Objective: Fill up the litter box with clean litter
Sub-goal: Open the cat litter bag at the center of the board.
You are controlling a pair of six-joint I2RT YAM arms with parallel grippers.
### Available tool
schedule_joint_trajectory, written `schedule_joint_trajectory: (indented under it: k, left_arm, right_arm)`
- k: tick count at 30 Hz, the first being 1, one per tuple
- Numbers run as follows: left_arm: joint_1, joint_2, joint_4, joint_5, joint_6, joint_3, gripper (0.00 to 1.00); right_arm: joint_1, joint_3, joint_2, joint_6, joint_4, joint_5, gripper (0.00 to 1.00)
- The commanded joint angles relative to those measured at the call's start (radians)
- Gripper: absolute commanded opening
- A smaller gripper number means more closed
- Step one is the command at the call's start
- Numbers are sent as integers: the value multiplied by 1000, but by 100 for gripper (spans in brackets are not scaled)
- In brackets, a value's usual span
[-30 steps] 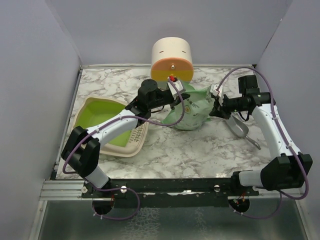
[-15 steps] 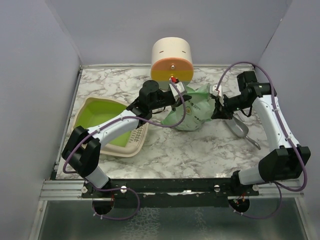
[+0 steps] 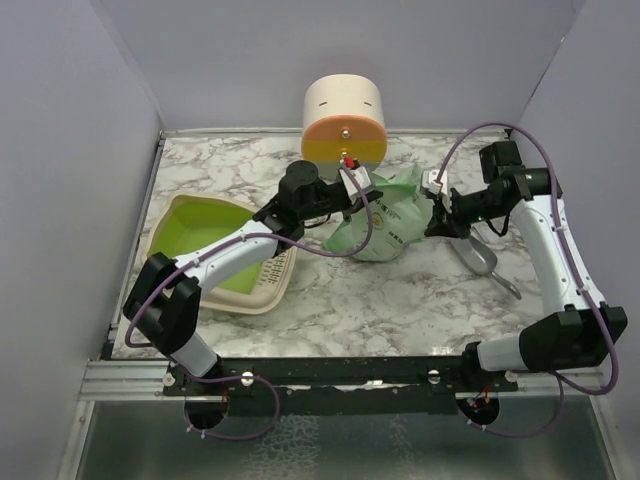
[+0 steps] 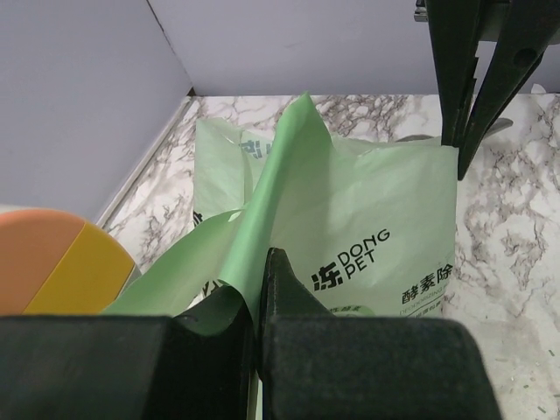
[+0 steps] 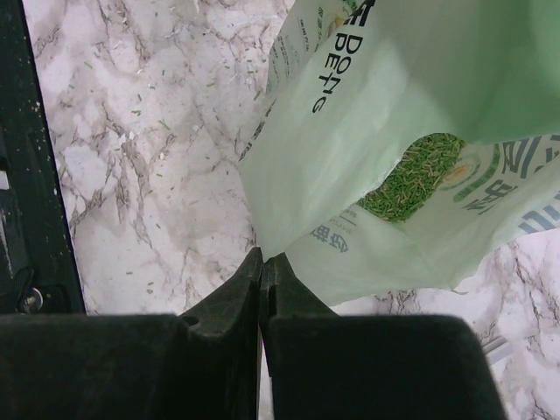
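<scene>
The mint-green litter bag (image 3: 388,218) with dark print stands on the middle of the table, its top held up. My left gripper (image 3: 352,196) is shut on its left top edge; the left wrist view shows the green film (image 4: 289,219) pinched between the jaws. My right gripper (image 3: 432,212) is shut on the bag's right edge, and the right wrist view shows a corner of the bag (image 5: 385,149) clamped at the fingertips. The litter box (image 3: 225,250), cream with a lime-green inside, sits at the left, under my left arm. Small bits of loose green litter show on the marble.
A cream cylinder with an orange and yellow face (image 3: 344,122) stands at the back, just behind the bag. A grey metal scoop (image 3: 480,258) lies on the marble right of the bag, below my right gripper. Grey walls close in on three sides.
The right arm has risen and moved slightly right, pulling the bag's right edge up. The bag has stayed in place, its shape barely changed. The left gripper has barely moved.
</scene>
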Motion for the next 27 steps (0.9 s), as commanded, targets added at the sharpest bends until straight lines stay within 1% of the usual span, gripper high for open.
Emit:
schedule_joint_trajectory:
  k: [1, 6, 9, 10, 11, 12, 13, 14, 15, 16, 17, 20, 22, 24, 26, 27]
  left_arm:
    - [17, -61, 42, -59, 35, 14, 0]
    - [16, -62, 46, -44, 14, 2, 0]
    - [16, -67, 57, -46, -7, -13, 0]
    - [16, -71, 61, -54, -12, -19, 0]
    - [16, -76, 62, -63, -17, -21, 0]
    - [16, -84, 62, -75, -19, -25, 11]
    - [16, -95, 62, -88, -21, -29, 31]
    - [17, -106, 62, -101, -20, -37, 48]
    - [17, -122, 62, -109, -12, -44, 68]
    - [16, -140, 63, -117, 0, -50, 94]
    - [16, -156, 64, -132, 3, -54, 98]
    - [17, -211, 64, -182, -19, -62, 99]
    - [18, -252, 63, -195, -48, -67, 99]
    - [18, -294, 62, -192, -83, -75, 99]
    - [18, -333, 62, -174, -119, -86, 99]
    - [18, -362, 61, -144, -133, -98, 99]
  right_arm:
    - [-5, -37, -56, 1, -50, 11, 1]
    - [-7, -75, -74, 11, -43, 4, 1]
    - [-20, -72, -109, 111, 45, -2, 1]
    - [-22, -71, -130, 158, 89, 14, 2]
    - [-23, -69, -150, 207, 140, 34, 7]
    - [-23, -61, -167, 238, 172, 51, 12]
    - [-23, -46, -179, 267, 197, 66, 16]
    - [-24, -28, -187, 294, 213, 83, 21]
    - [-24, -10, -189, 323, 223, 98, 24]
    - [-24, 12, -190, 346, 231, 114, 27]
    - [-25, 32, -189, 371, 239, 134, 29]
    - [-26, 76, -184, 454, 296, 222, 38]
    - [-27, 94, -175, 515, 348, 325, 45]
    - [-45, 105, -157, 587, 404, 436, 49]
    - [-111, 122, -127, 654, 440, 493, 51]
    - [-184, 135, -104, 680, 439, 464, 51]
